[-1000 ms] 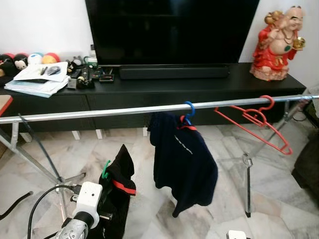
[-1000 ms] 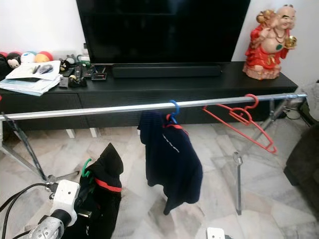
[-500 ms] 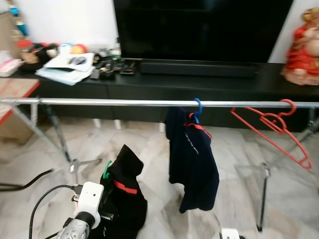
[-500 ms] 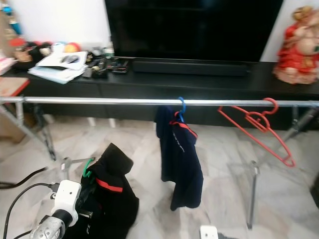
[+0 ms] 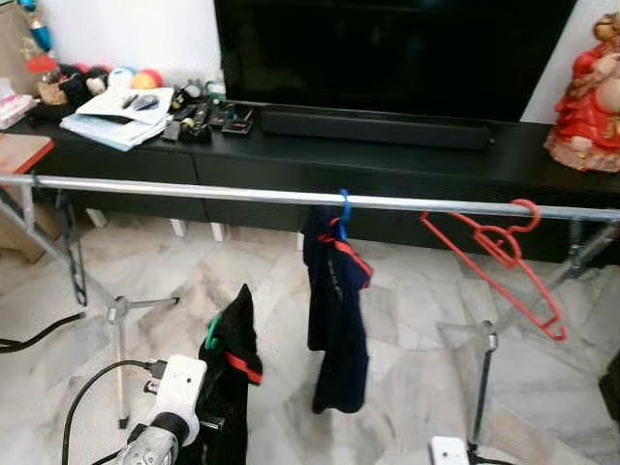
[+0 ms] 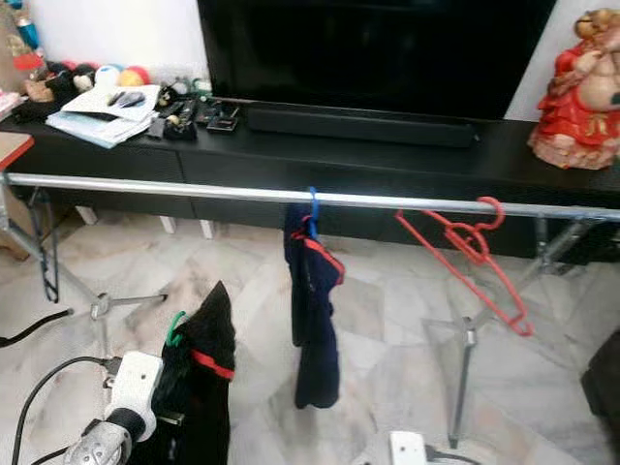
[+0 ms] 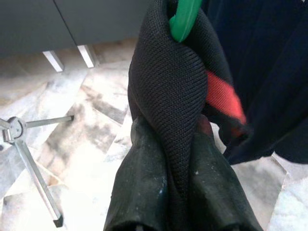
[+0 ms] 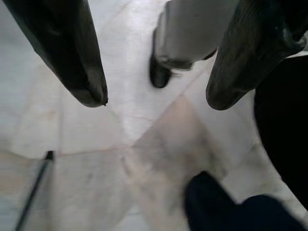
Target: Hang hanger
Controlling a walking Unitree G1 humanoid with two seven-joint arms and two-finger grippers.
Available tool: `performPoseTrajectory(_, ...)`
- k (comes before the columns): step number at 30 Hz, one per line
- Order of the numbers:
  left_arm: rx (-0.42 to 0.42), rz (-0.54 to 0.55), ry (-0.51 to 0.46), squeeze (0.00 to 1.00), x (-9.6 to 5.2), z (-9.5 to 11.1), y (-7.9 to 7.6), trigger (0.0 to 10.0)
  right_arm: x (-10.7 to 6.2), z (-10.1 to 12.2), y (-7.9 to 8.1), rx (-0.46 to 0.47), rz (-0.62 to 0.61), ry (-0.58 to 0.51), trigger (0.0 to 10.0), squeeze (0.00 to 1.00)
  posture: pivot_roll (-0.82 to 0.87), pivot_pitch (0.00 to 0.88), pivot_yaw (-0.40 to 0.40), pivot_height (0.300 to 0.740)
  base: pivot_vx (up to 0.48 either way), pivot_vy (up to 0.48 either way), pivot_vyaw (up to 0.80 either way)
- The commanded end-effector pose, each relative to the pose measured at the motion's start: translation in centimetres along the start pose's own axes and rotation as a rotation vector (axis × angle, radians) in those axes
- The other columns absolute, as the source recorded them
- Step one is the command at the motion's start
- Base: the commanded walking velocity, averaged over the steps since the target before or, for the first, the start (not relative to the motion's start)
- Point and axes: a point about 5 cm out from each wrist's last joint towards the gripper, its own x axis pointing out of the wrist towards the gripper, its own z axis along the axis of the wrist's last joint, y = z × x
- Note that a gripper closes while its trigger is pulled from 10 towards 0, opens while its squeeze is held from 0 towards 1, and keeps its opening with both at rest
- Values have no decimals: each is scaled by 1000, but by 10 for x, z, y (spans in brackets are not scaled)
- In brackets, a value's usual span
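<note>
The robot has shuffled right. Its left gripper (image 7: pixel 179 192) still pinches the black garment (image 5: pixel 232 378) on its green hanger (image 5: pixel 210 331), below the rail's (image 5: pixel 174 189) bare left stretch; the right gripper (image 8: pixel 154 101) hangs open.

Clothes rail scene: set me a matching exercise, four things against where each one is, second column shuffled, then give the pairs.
Things:
1. red hanger
2. navy garment
3. black garment on the green hanger
4. red figurine

Places:
A. on the black TV console
B. gripped in the left hand, below the rail
C. hanging empty near the rail's right end
D. hanging from a blue hook at the middle of the rail

Pairs: 1-C, 2-D, 3-B, 4-A
</note>
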Motion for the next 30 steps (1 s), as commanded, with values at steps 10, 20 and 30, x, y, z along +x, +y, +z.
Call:
performPoseTrajectory(10, 46, 141, -11, 0, -16, 0, 39, 10000, -3, -9, -9, 18, 4, 35, 10000, 0, -7, 88, -35, 740, 0, 0, 0)
performPoseTrajectory(20, -6, 192, -5, 0, -22, -4, 44, 10000, -2, -9, -4, 9, 14, 39, 10000, 0, -12, 64, -39, 740, 24, 0, 0)
performPoseTrajectory(30, -21, 194, -10, 0, -23, -3, 47, 10000, -1, -12, 5, -38, 29, 56, 10000, 0, -18, 49, -32, 740, 309, 0, 0)
